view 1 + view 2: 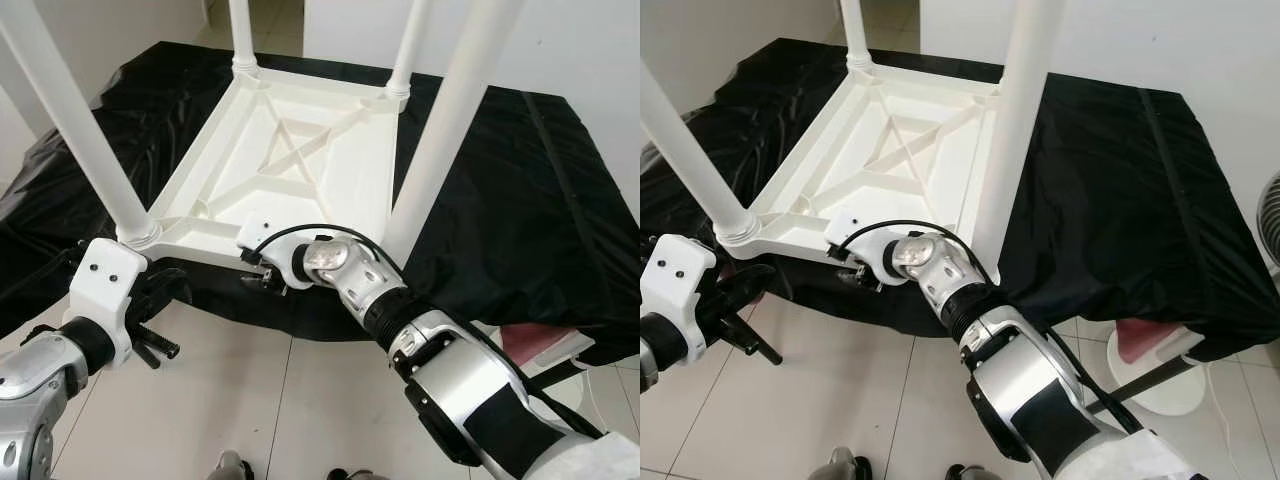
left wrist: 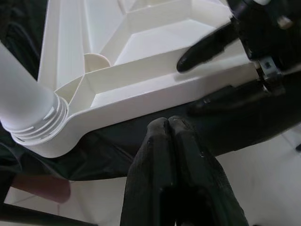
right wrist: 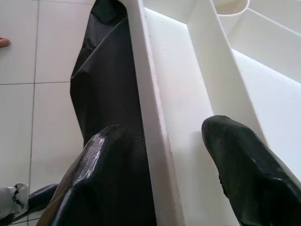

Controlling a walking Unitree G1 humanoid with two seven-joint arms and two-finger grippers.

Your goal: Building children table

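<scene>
A white plastic children's table (image 1: pixel 300 150) lies upside down on a black-covered surface (image 1: pixel 520 200), its legs pointing up. The near-left leg (image 1: pixel 80 130) sits screwed into its corner socket (image 2: pixel 35 127), and the near-right leg (image 1: pixel 450 110) stands at the other front corner. My right gripper (image 1: pixel 258 272) is open at the near rim (image 3: pixel 155 122). One finger (image 3: pixel 249 165) is inside the frame and the other finger (image 3: pixel 108 179) is outside against the cloth. My left gripper (image 2: pixel 168 127) is shut on nothing. It hangs just below the near-left corner, over the floor (image 1: pixel 200 400).
The black cloth hangs over the front edge down toward the pale tiled floor. A white round stand base (image 1: pixel 1160 385) and a pinkish object (image 1: pixel 535 340) sit on the floor to the right. White walls close in behind and on the left.
</scene>
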